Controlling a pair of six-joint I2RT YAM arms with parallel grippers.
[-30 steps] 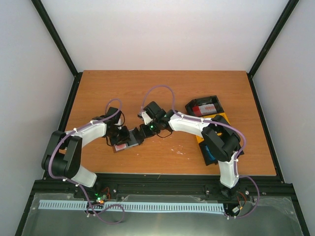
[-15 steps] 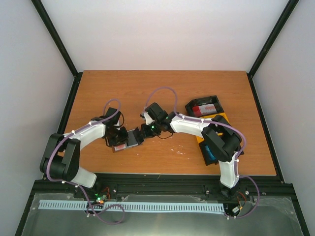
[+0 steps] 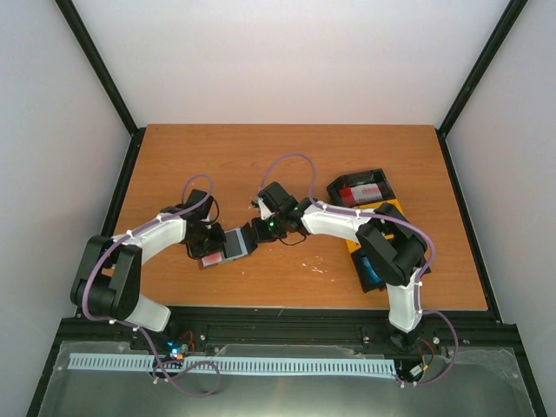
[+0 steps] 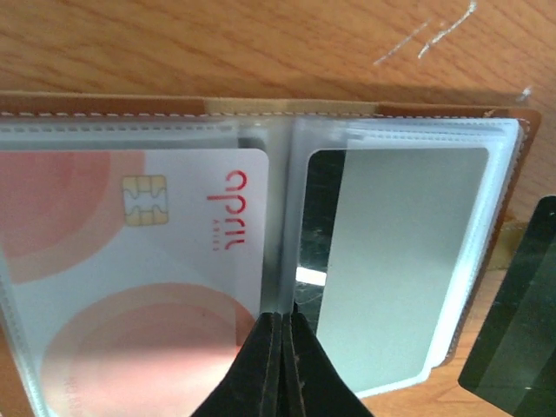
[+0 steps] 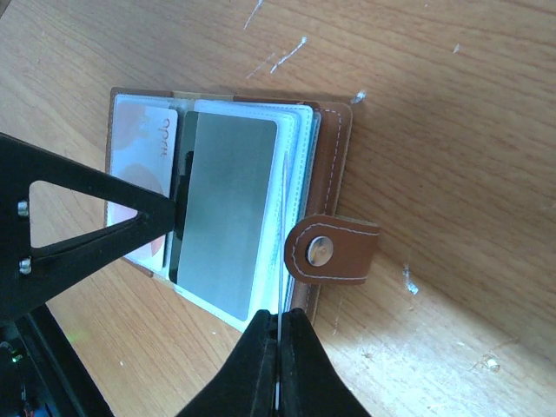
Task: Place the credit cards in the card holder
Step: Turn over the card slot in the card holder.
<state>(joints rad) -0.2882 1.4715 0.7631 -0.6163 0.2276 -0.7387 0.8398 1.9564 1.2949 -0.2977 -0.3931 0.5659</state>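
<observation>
The brown card holder [image 3: 233, 245] lies open on the table between my two grippers. In the left wrist view its clear sleeves hold a red and white credit card [image 4: 130, 261] on the left and a grey card [image 4: 400, 261] on the right. My left gripper [image 4: 280, 317] is shut on the sleeves at the fold. In the right wrist view the card holder [image 5: 334, 165] shows its clasp tab [image 5: 334, 250]. My right gripper [image 5: 280, 320] is shut on a dark card held on edge over the holder's right end.
A black tray [image 3: 334, 186] with a red and white card [image 3: 360, 189] sits at the back right. A yellow tray [image 3: 351, 245] lies under my right arm, with a blue card [image 3: 372, 276] near it. The table edge runs along the front.
The holder's grey right page now shows plainly in the top view; before, it looked darker and more folded. My right gripper has shifted slightly right. The left gripper stays in place.
</observation>
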